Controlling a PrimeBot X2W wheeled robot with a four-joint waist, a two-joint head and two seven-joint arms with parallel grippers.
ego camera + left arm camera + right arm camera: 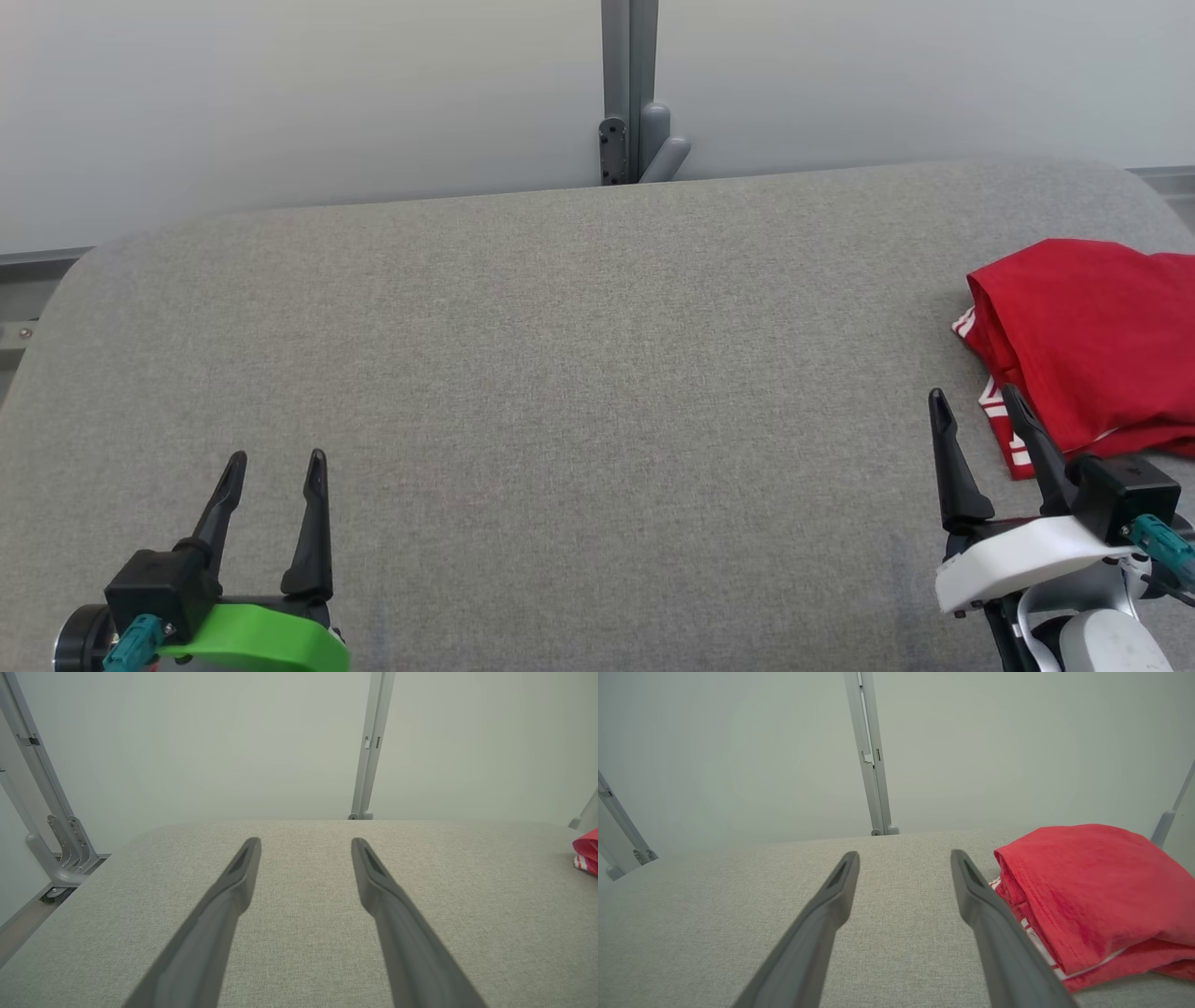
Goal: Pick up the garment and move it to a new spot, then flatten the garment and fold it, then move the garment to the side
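The left gripper [277, 457] and right gripper [974, 395] are held over the grey fabric-covered desk [560, 373], jaws spread, empty. Just beyond the right one, the folded red cloth garment [1092, 336] (white-striped trim) is seen. Pick-up is judged done; no further reach or pinch is needed.

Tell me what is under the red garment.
The red garment lies on the grey table; red-and-white striped fabric peeks out beneath its edge. Anything further underneath is covered.
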